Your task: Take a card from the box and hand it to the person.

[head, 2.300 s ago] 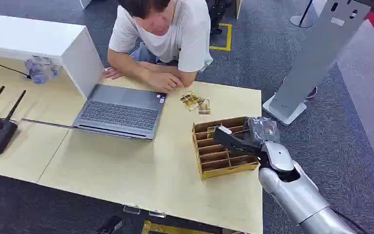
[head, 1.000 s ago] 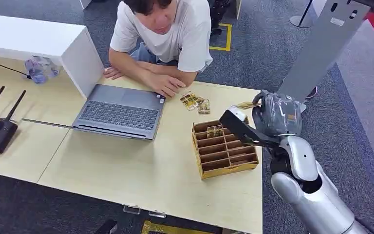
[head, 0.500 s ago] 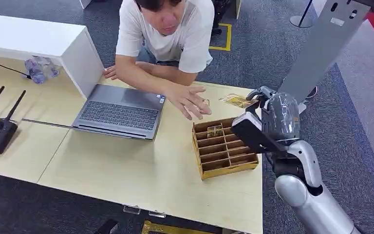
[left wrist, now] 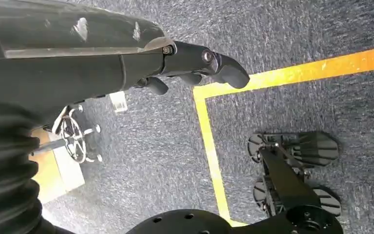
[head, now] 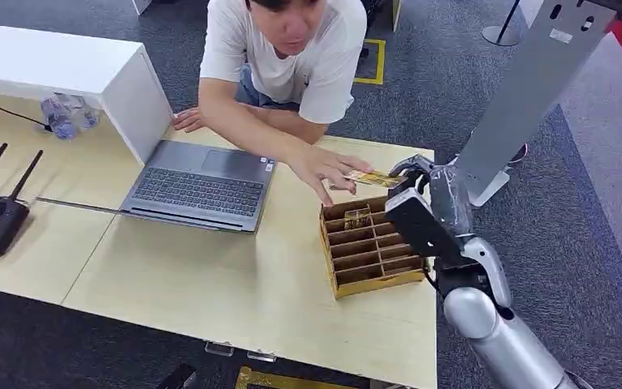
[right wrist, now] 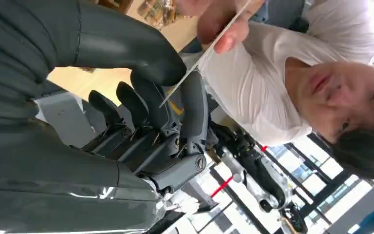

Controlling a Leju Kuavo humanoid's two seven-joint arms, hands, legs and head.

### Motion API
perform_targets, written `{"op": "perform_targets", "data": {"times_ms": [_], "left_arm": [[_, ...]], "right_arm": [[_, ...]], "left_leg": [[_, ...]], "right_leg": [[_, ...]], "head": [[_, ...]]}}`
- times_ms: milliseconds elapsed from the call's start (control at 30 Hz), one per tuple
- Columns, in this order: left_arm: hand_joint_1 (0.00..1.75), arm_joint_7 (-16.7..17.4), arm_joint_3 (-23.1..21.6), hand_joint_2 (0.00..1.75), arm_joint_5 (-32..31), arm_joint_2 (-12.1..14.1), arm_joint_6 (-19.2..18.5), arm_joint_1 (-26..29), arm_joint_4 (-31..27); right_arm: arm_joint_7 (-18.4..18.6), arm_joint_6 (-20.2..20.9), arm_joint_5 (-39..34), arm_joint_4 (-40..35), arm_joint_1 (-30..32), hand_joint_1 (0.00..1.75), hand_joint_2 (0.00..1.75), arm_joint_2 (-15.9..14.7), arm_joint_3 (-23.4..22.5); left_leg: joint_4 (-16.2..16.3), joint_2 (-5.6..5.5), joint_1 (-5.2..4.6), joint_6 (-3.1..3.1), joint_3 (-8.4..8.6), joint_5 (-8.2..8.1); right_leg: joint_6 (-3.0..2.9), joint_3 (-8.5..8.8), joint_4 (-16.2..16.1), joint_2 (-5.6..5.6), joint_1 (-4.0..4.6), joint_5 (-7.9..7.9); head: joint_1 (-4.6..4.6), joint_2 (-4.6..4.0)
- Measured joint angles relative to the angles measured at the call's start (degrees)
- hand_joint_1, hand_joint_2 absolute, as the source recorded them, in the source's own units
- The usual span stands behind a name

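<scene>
Wooden bench [head: 235, 284], carpet around. Card [head: 370, 177] out of box [head: 370, 247], pinched in right robot hand [head: 431, 193]; person's hand [head: 321, 168] already gripping it. Left robot hand [left wrist: 195, 61] hangs open, holding nothing. Remaining: release.

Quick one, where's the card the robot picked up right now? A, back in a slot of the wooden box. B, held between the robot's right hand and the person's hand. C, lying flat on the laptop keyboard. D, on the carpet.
B: the card is up above the wooden box, pinched by the right hand at one end while the person's hand grips the other.
</scene>
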Motion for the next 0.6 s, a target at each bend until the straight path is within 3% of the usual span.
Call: {"op": "perform_targets", "data": {"times_ms": [233,267,400,433,600], "left_arm": [[0.0,0.0,0.0,1.75,0.0,0.0,0.2,0.0,0.0],[0.0,0.0,0.0,1.75,0.1,0.0,0.2,0.0,0.0],[0.0,0.0,0.0,1.75,-0.2,0.0,-0.8,0.0,0.0],[0.0,-0.3,0.0,0.0,-0.2,0.0,-1.0,0.0,0.0],[0.0,-0.9,0.0,0.0,0.6,0.0,-0.7,0.0,0.0]], "right_arm": [[-0.4,0.1,-1.0,2.3,-0.1,1.55,1.75,1.1,1.0],[-0.4,0.1,-1.0,2.6,-0.1,0.0,1.75,1.3,1.1],[-0.6,0.6,-1.7,3.5,-0.1,0.0,1.75,1.6,1.3],[-0.7,0.7,-2.5,3.7,-0.1,0.0,1.75,1.7,1.4],[-2.7,1.6,-9.7,4.2,0.1,0.0,1.75,1.9,1.5]], "left_leg": [[0.0,-0.01,0.0,0.0,-0.01,0.0],[0.0,-0.01,0.0,0.0,0.0,0.0],[0.0,-0.01,0.0,0.0,0.0,0.0],[0.0,-0.01,0.0,0.0,0.0,0.0],[0.0,0.0,0.0,0.0,0.03,0.0]], "right_leg": [[0.0,0.0,0.0,-0.01,0.0,0.0],[0.0,0.0,0.0,-0.01,0.0,0.0],[0.0,0.0,0.0,-0.01,0.0,0.0],[0.0,0.0,0.0,-0.01,0.0,0.0],[0.0,-0.01,0.0,0.0,0.0,0.0]], "head": [[0.0,0.0],[0.0,0.0],[0.0,0.0],[0.0,0.0],[0.0,0.0]]}}
